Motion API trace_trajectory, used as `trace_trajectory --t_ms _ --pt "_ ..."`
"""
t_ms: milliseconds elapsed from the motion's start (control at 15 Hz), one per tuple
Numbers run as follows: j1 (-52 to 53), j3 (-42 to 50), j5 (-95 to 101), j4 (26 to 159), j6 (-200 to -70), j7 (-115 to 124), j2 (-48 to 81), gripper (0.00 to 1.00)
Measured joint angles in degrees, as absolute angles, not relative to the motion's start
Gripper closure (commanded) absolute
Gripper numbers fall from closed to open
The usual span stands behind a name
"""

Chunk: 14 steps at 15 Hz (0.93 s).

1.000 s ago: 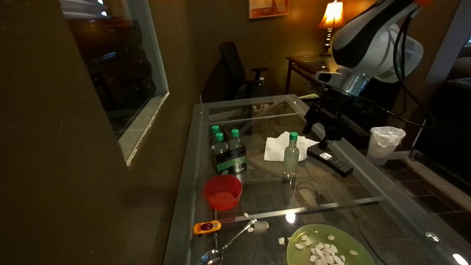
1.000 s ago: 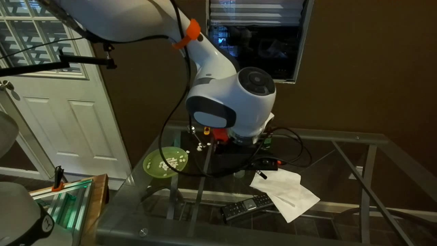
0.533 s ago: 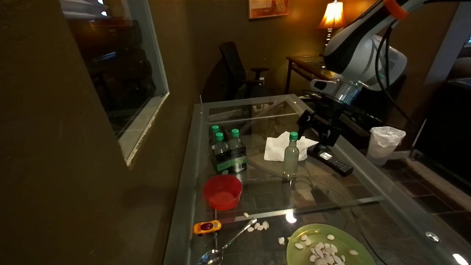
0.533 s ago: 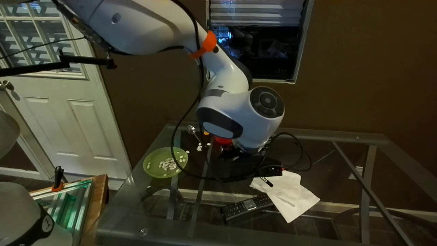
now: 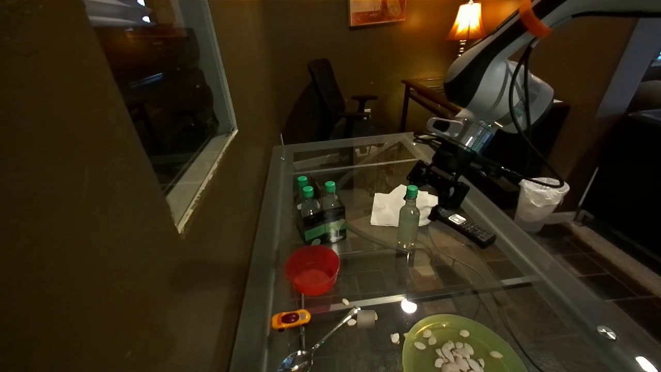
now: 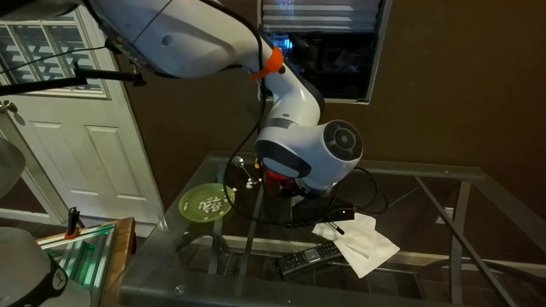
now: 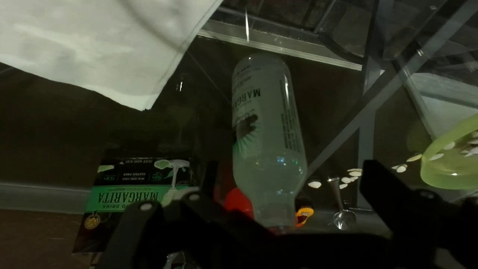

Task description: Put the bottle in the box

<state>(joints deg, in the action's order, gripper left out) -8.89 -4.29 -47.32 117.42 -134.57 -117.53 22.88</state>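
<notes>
The pale bottle (image 5: 408,227) with a green cap stands upright on the glass table. In the wrist view the bottle (image 7: 267,123) appears upside down, its neck end between the jaws, its cap hidden. My gripper (image 5: 421,204) is open, just behind and right of the bottle in that exterior view. In the wrist view the gripper (image 7: 291,168) has its fingers apart on either side of the bottle, with gaps showing. The low dark box (image 5: 324,227) stands left of the bottle and holds three like bottles. The box (image 7: 123,196) also shows in the wrist view. The arm hides the bottle in an exterior view.
A red cup (image 5: 313,271) stands in front of the box. White paper (image 5: 387,209) and a black remote (image 5: 465,225) lie near the gripper. A yellow toy car (image 5: 290,319), a spoon (image 5: 330,333) and a green plate (image 5: 421,356) with white pieces lie nearer that camera. A wall borders the table.
The arm and open gripper have moved left and slightly down in an exterior view, closer to the standing bottle. The bottle, box and other things have not moved.
</notes>
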Motion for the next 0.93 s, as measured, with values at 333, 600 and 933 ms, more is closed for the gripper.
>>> trace_trajectory --t_ms 333,600,933 --pt "-9.04 -4.32 -47.59 115.87 -134.24 -118.82 24.75 0.69" --pt "-9.2 -4.49 -48.99 115.2 -134.13 -120.5 25.37 0.74" --pt "-9.22 -4.51 -49.49 115.16 -134.12 -121.99 25.43 0.74"
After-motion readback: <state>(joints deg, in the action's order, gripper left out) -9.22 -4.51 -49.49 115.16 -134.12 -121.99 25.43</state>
